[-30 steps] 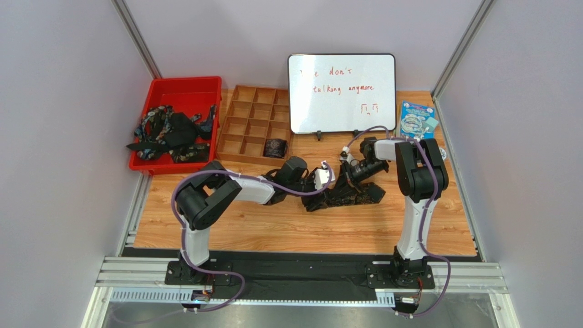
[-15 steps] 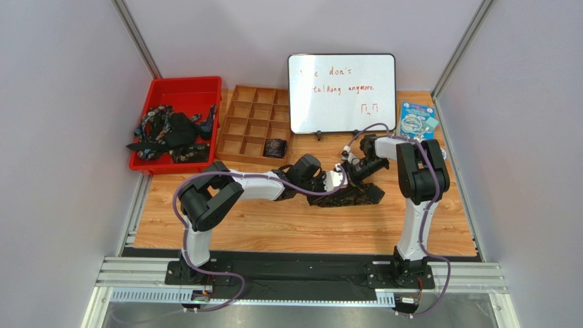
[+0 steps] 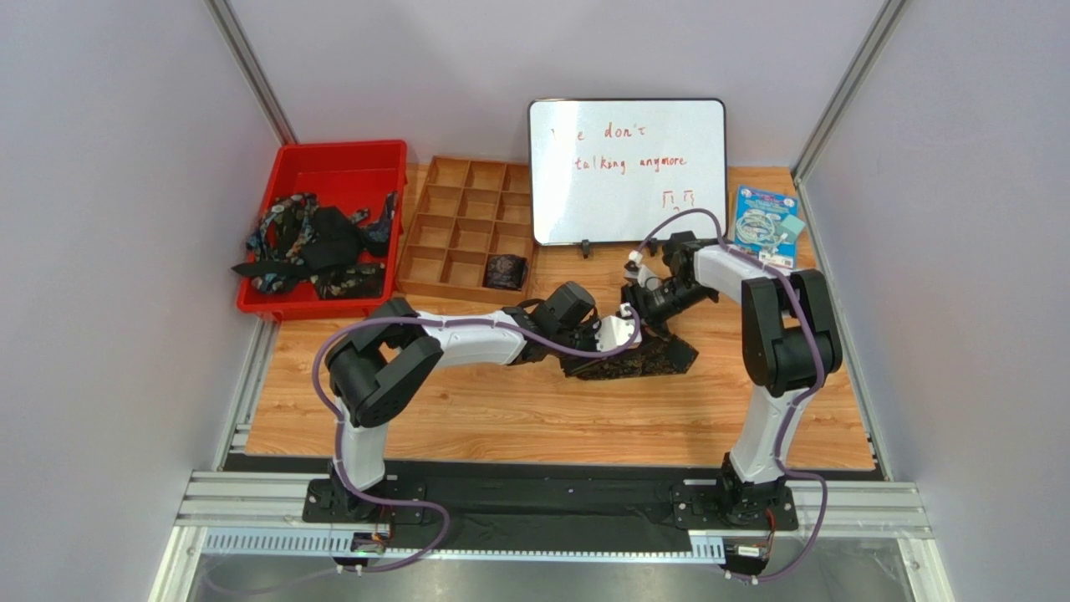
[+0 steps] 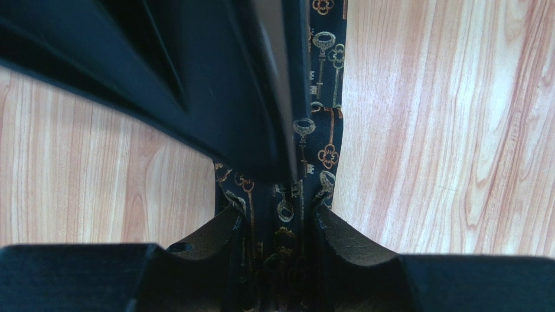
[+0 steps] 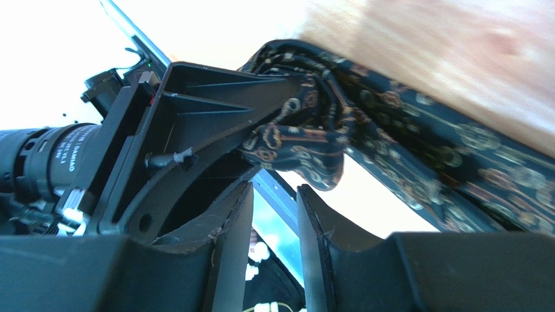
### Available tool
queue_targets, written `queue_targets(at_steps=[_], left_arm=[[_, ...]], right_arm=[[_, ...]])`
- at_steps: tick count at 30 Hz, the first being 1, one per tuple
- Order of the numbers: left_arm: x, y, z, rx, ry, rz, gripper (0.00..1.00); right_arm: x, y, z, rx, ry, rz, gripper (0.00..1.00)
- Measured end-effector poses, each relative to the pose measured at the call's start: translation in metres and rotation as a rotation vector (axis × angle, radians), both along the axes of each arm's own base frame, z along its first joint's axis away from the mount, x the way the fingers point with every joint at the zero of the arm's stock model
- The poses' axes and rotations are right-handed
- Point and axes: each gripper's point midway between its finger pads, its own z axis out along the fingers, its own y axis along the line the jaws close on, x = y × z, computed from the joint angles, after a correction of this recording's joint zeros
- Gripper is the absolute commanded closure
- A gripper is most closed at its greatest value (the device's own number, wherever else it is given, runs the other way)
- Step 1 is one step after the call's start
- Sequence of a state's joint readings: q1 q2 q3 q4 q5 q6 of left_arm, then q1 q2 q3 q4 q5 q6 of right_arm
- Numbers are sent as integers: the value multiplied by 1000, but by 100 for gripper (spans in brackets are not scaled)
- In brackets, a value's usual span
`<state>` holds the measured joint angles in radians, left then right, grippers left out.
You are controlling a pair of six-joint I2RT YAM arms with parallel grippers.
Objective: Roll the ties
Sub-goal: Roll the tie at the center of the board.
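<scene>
Plain pale lilac-grey walls (image 3: 113, 188) close the space on the left, back and right, with slim grey metal corner posts (image 3: 251, 69) slanting up at the two back corners. The light wood-grain worktop (image 3: 528, 420) lies between them (evenly lit, shadows soft). Along its near edge run a black base plate (image 3: 540, 496) and silver aluminium rails (image 3: 239, 508).
</scene>
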<state>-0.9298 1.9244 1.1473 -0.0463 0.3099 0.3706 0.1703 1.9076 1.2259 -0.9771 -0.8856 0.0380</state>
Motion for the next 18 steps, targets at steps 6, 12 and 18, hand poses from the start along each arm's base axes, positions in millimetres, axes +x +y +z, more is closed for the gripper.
queue_targets(at_steps=[6, 12, 18], left_arm=[[0, 2, -1, 13, 2, -3, 86], [-1, 3, -2, 20, 1, -12, 85], [-1, 5, -2, 25, -1, -16, 83]], right_arm=[[-8, 20, -7, 27, 30, 18, 55], [-9, 24, -20, 60, 102, -17, 55], [-7, 28, -19, 80, 106, -36, 83]])
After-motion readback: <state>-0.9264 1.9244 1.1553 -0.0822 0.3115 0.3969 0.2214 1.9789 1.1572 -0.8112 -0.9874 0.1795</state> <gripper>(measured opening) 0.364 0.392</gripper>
